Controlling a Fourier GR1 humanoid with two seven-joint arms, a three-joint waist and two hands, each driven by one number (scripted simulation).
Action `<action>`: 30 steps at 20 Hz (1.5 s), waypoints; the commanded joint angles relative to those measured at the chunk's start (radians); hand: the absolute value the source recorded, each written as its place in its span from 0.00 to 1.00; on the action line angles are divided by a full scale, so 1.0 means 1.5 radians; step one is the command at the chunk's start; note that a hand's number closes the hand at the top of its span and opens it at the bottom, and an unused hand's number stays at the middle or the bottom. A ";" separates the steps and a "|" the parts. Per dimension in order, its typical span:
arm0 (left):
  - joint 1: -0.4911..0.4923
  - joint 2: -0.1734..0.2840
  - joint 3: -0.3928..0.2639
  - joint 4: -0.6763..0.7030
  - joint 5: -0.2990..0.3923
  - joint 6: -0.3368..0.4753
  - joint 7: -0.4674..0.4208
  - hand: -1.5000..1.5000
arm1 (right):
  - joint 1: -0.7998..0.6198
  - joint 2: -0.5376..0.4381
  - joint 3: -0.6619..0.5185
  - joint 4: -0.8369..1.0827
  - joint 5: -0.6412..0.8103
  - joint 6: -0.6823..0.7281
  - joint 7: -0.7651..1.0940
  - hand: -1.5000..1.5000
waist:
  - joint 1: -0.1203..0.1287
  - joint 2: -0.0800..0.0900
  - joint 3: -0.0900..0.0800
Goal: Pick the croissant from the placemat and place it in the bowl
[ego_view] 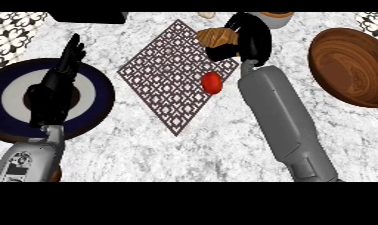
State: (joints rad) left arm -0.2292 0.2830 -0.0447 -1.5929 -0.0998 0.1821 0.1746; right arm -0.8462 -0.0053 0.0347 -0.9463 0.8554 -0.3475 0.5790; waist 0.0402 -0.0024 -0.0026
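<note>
At the far corner of the patterned placemat (177, 76), the croissant (215, 37) lay with the right hand (247, 39) curled round it, dark fingers wrapping its right side and partly covering it, so whether it rested on the mat or had cleared it could not be told. What showed of the pastry ran roughly across the view, its uncovered end pointing left, away from the palm. A red tomato (212, 83) sat on the mat nearer the robot, just beside the grey right forearm (277, 114). The wooden bowl (347, 69) stood to the right of that hand, apart from it, with bare marble counter (184, 154) between; the carry would probably run rightward and slightly toward the robot, and the right arm was plainly the nearer one for it. Over at the left, the left hand (55, 94) rested open, fingers straight, above a dark blue plate (92, 111), well away from the work.
</note>
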 commanded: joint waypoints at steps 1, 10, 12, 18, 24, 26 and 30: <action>0.007 -0.013 -0.008 0.013 -0.010 0.008 -0.027 0.50 | -0.077 0.003 0.020 0.021 0.090 -0.133 0.197 1.00 | 0.003 0.002 -0.001; 0.012 -0.003 0.027 0.032 0.000 -0.002 -0.036 0.50 | -0.077 -0.023 -0.012 0.032 0.203 -0.195 0.307 1.00 | -0.029 0.001 0.001; 0.024 -0.013 0.017 -0.014 -0.001 0.003 0.000 0.50 | -0.084 -0.033 -0.034 0.052 0.216 -0.227 0.310 1.00 | -0.023 0.002 0.002; 0.027 -0.006 0.016 0.004 -0.013 -0.010 -0.013 0.50 | -0.015 -0.142 -0.098 0.039 0.165 -0.262 0.186 1.00 | -0.024 0.005 0.002; 0.051 -0.009 0.036 -0.008 -0.007 -0.014 -0.037 0.50 | 0.034 -0.202 -0.126 0.049 0.159 -0.270 0.141 1.00 | -0.023 0.002 0.002; -0.015 -0.009 0.030 -0.004 -0.013 -0.015 0.019 0.50 | 0.050 -0.235 -0.141 0.093 0.148 -0.279 0.101 1.00 | -0.024 0.004 0.002; 0.021 -0.018 0.014 -0.034 -0.028 -0.010 0.009 0.50 | 0.065 -0.303 -0.166 0.177 0.162 -0.280 0.080 1.00 | -0.016 0.007 0.003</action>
State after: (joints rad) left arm -0.2104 0.2667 -0.0074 -1.6292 -0.1297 0.1674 0.1893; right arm -0.7875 -0.3761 -0.1780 -0.7771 1.0921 -0.7449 0.7421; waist 0.0094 0.0038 0.0009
